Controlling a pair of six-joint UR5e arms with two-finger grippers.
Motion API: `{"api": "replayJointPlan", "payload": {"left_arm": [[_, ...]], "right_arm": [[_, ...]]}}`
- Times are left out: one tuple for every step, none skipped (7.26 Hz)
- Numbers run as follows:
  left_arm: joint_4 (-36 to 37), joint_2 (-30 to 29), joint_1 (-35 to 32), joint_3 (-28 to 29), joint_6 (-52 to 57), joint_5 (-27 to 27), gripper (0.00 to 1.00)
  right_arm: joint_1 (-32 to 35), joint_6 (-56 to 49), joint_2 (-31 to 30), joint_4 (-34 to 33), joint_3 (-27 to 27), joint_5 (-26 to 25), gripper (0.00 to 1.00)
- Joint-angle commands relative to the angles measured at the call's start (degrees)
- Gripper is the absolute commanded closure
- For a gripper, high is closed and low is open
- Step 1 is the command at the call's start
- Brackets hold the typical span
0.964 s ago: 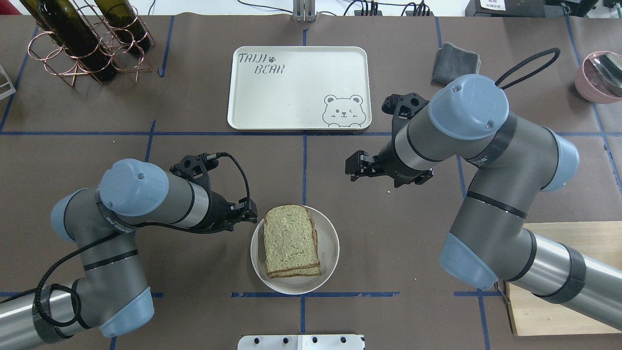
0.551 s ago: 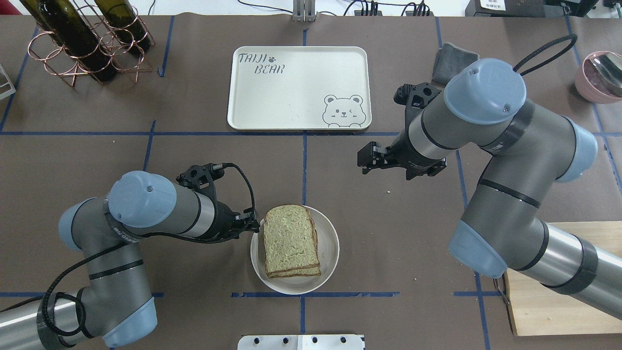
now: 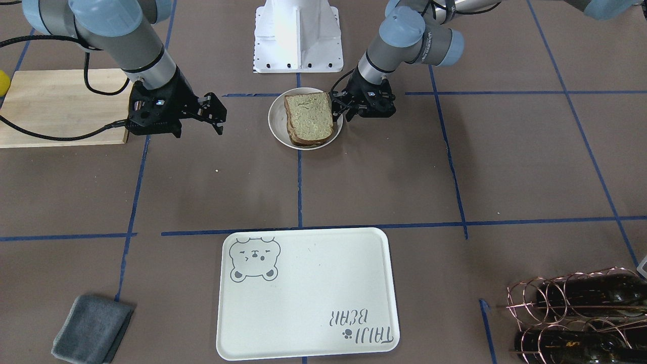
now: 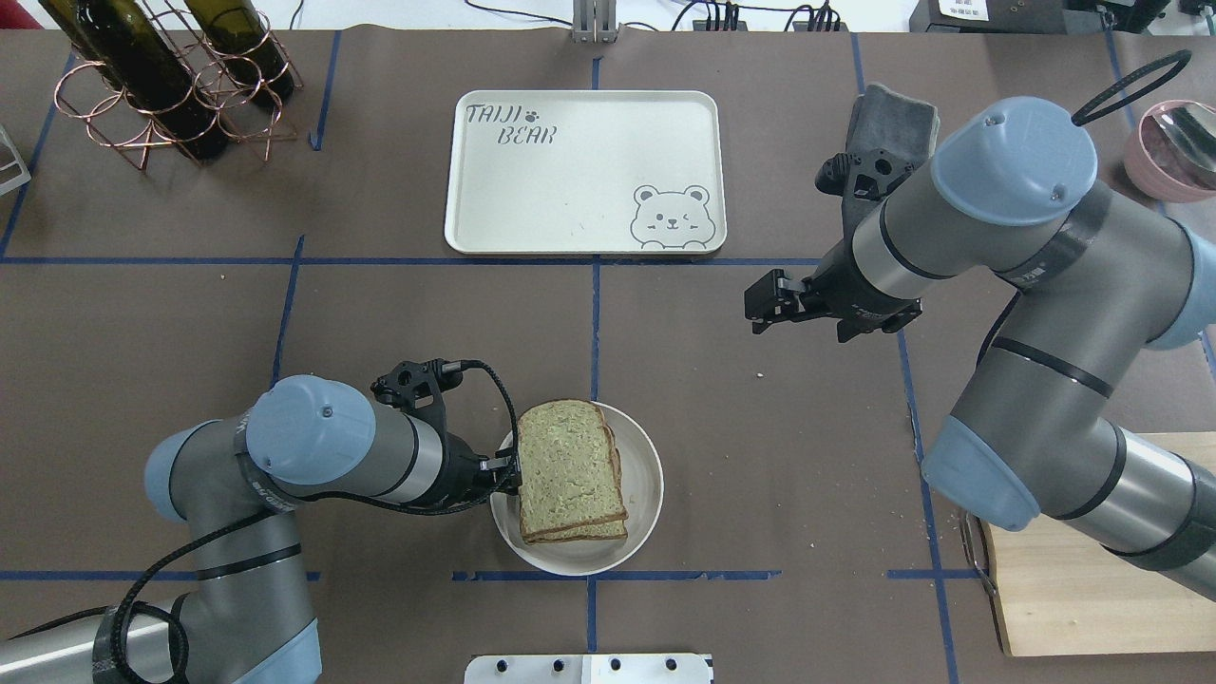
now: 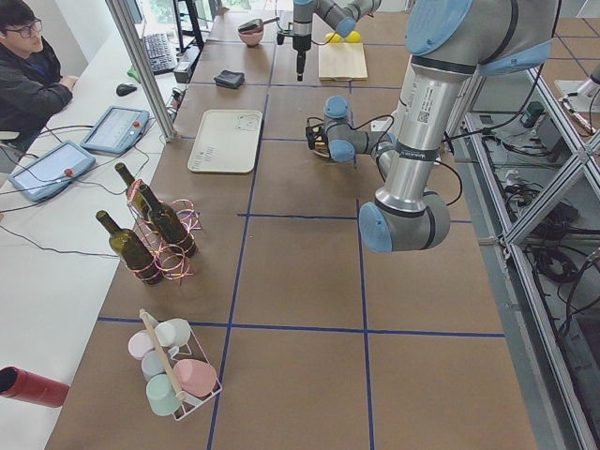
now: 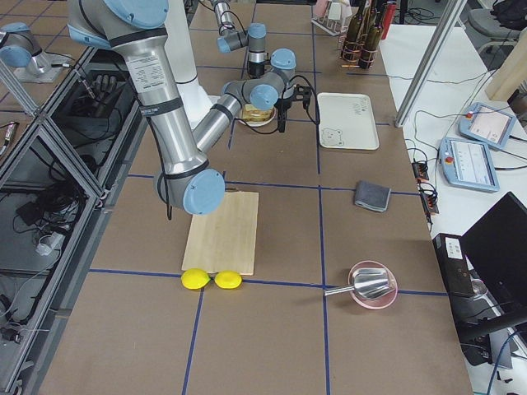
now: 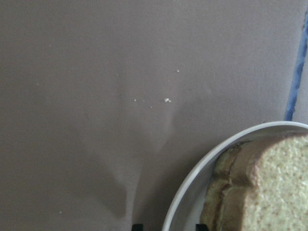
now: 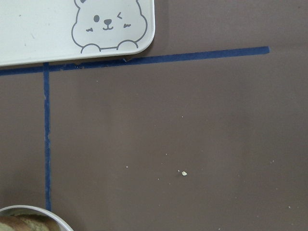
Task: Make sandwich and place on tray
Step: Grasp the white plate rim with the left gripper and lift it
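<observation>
The sandwich [image 4: 570,470], two greenish-tan bread slices with brown crust, lies on a small round white plate [image 4: 648,475]; the egg is hidden between the slices. My left gripper [image 4: 508,472] is open at the plate's left rim, low by the sandwich's edge; in the left wrist view its fingertips [image 7: 137,226] stand either side of the rim [image 7: 192,183]. My right gripper [image 4: 760,309] is open and empty, above the table right of centre. The cream tray [image 4: 579,171] with the bear drawing is empty at the far middle.
A copper rack with wine bottles [image 4: 171,85] stands far left. A grey cloth [image 4: 888,114] and a pink bowl [image 4: 1173,147] are far right. A wooden cutting board [image 4: 1092,570] lies near right, under my right arm. Crumbs dot the brown table.
My left gripper has moved right and nearer, down to the plate's left rim. My right arm has swung right and away from the plate. The sandwich has not moved.
</observation>
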Motion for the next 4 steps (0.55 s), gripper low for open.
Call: {"api": "replayJointPlan", "payload": {"left_arm": [[0.0, -0.25, 0.36, 0.47, -0.08, 0.02, 0.57], [0.0, -0.34, 0.36, 0.65, 0.01, -0.07, 0.64], [0.0, -0.34, 0.36, 0.65, -0.08, -0.07, 0.77], [0.0, -0.34, 0.36, 0.65, -0.08, -0.07, 0.89]], "right_arm": [[0.09, -0.06, -0.08, 0.0, 0.31, 0.23, 0.0], [0.18, -0.06, -0.08, 0.0, 0.23, 0.23, 0.0], [0.26, -0.06, -0.17, -0.09, 0.22, 0.23, 0.0], [0.27, -0.06, -0.17, -0.09, 0.31, 0.23, 0.0]]}}
